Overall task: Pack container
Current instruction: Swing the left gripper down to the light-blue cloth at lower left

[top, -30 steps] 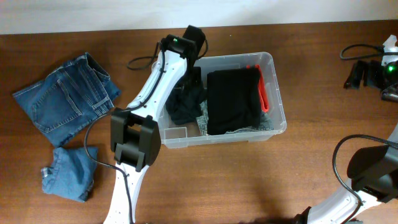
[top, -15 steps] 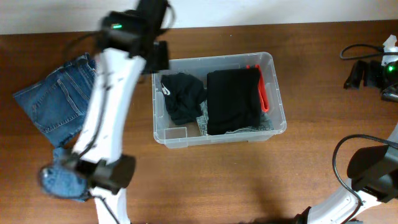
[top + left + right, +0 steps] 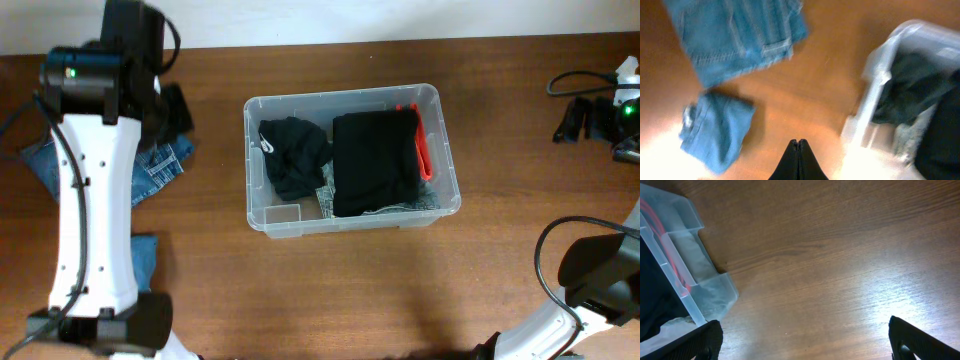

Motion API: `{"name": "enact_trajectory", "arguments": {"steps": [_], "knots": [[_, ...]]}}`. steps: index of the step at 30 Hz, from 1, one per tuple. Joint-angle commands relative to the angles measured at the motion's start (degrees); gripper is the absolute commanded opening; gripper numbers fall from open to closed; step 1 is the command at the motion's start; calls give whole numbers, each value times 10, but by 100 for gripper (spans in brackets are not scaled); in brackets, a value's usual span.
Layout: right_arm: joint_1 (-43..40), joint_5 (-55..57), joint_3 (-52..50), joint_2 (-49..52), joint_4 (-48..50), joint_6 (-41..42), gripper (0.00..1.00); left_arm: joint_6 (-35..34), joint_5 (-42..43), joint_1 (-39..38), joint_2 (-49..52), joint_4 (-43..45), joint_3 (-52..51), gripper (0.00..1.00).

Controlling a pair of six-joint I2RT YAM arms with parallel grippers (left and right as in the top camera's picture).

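Clear container [image 3: 300, 224] mid-worktop [image 3: 520, 250] toward the back edge, folded black garment [image 3: 373, 165] and crumpled black garment [image 3: 295, 155] inside, left jaws pressed together, empty, near jeans [image 3: 735, 35] by left edge, right jaws spread wide beyond container's right side

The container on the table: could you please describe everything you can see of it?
The container is a clear plastic rectangular bin with rounded corners and a rolled rim, open-topped, upright on the wooden table. A white label shows at its bottom, lower left in the overhead view. Inside lie a crumpled black garment on the left, a folded black garment to its right, a red strip along that garment's right edge, and patterned fabric underneath.
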Motion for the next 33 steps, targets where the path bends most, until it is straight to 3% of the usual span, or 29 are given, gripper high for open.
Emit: {"name": "enact_trajectory", "arguments": {"steps": [1,4,9,14,16,19,22,33], "knots": [[0,3,1,-5,0,0,98,-36,-26,21,-73,-2,-104,1],[0,3,1,-5,0,0,98,-67,-48,47,-135,20,-202,1],[0,3,1,-5,0,0,98,-68,-45,114,-259,134,-391,0],[0,3,1,-5,0,0,98,-67,-22,185,-318,186,-539,2],[0,3,1,-5,0,0,98,-64,-23,212,-325,210,-599,5],[0,3,1,-5,0,0,98,-63,-23,255,-324,270,-682,22],[0,3,1,-5,0,0,98,-63,-4,290,-323,311,-724,41],[0,3,1,-5,0,0,98,-63,105,451,-323,311,-737,53]]}}
